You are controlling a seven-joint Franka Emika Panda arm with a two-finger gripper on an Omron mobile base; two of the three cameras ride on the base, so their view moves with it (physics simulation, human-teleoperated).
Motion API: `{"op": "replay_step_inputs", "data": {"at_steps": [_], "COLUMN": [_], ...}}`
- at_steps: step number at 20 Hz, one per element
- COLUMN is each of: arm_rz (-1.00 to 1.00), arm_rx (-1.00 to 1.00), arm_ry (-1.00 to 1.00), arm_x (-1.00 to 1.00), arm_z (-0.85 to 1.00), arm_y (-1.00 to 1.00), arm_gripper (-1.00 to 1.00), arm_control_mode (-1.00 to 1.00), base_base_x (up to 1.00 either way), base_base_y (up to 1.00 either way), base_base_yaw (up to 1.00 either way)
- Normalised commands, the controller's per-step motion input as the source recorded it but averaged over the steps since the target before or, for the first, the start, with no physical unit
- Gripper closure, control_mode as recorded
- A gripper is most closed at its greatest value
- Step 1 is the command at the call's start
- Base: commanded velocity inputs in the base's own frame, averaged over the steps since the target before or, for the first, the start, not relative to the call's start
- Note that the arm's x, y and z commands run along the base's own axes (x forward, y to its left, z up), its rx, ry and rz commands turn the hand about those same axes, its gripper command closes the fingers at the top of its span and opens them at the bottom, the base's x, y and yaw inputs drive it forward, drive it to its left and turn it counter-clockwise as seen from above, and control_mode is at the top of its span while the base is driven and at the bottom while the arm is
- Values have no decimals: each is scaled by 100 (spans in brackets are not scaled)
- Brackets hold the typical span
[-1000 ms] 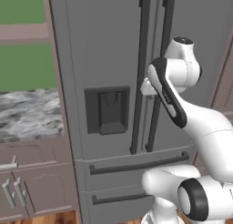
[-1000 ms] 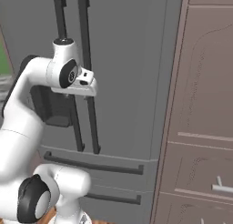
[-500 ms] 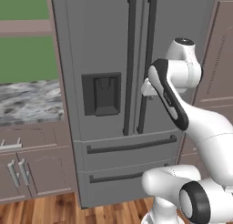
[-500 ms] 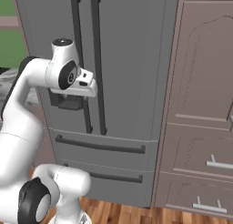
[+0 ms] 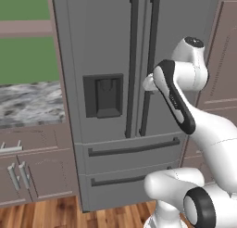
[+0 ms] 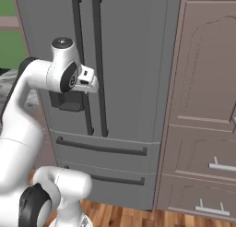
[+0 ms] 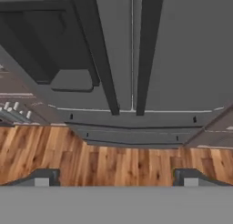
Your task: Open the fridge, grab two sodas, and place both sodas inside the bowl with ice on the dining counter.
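The grey steel fridge [image 5: 106, 37] [image 6: 133, 60] [image 7: 182, 50] stands in front of me with both doors shut. Two long dark handles [image 5: 133, 65] [image 6: 99, 60] [image 7: 145, 50] run side by side down its middle, and the dispenser recess [image 5: 104, 95] sits in the left door. My gripper [image 5: 149, 82] [image 6: 88, 81] [image 7: 117, 178] hangs just in front of the handles at dispenser height, pointing down along the doors. It is open, its fingertips [image 7: 43, 177] stand far apart and nothing is between them. The sodas, the bowl, the ice and the dining counter are out of view.
Brown cabinets [image 6: 203, 106] adjoin the fridge on the right. On the left is a marbled worktop [image 5: 28, 104] over brown base cabinets [image 5: 28, 176]. Two fridge drawers [image 5: 132, 150] lie below the doors, and the wooden floor [image 7: 113, 159] runs in front.
Both base views have shifted: the base has moved, so the fridge stands further off and the drawers and floor show. The arm keeps roughly the same pose before the handles.
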Motion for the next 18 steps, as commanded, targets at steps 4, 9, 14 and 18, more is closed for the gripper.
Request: {"op": "replay_step_inputs", "data": {"at_steps": [4,9,14,18], "arm_rz": [-13,-28,-24,3], "arm_rx": [10,2,-4,-2], "arm_ry": [-30,-13,0,0], "arm_x": [37,29,30,23], "arm_z": [40,12,7,7], "arm_y": [6,9,-9,-39], "arm_gripper": [-100,-100,-100,-100], "arm_control_mode": [-100,-100,-100,-100], "base_base_x": [0,0,0,0], "base_base_y": [0,0,0,0], "base_base_yaw": [0,0,0,0]}}
